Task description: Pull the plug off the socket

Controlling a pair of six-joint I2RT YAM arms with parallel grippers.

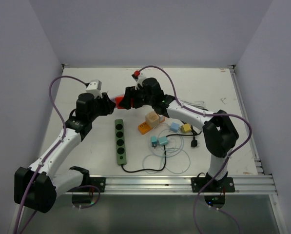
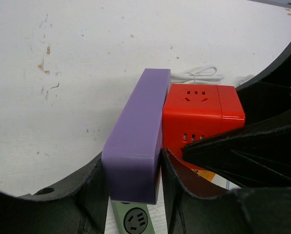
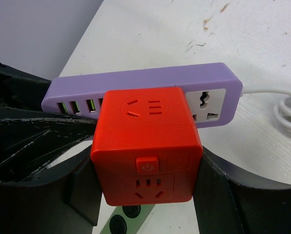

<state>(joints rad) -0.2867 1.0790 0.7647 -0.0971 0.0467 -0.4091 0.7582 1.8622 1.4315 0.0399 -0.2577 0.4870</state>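
A purple power strip [image 2: 138,136], the socket, hangs above the table with my left gripper [image 2: 133,163] shut on its socket face and back. A red cube adapter [image 3: 145,146], the plug, sits flush against the strip's face [image 3: 150,80] with no gap showing. My right gripper [image 3: 145,180] is shut on the cube's two sides. In the top view the two grippers meet at the back centre, the left gripper [image 1: 109,103] on one side of the red cube [image 1: 121,102] and the right gripper [image 1: 129,99] on the other. The plug's pins are hidden.
Below the grippers lies a green power strip [image 1: 120,140] with a black cable. An orange adapter [image 1: 150,122], small blue and yellow cubes [image 1: 180,127] and thin looped cable [image 1: 177,158] lie at centre right. A white cable lies at back right.
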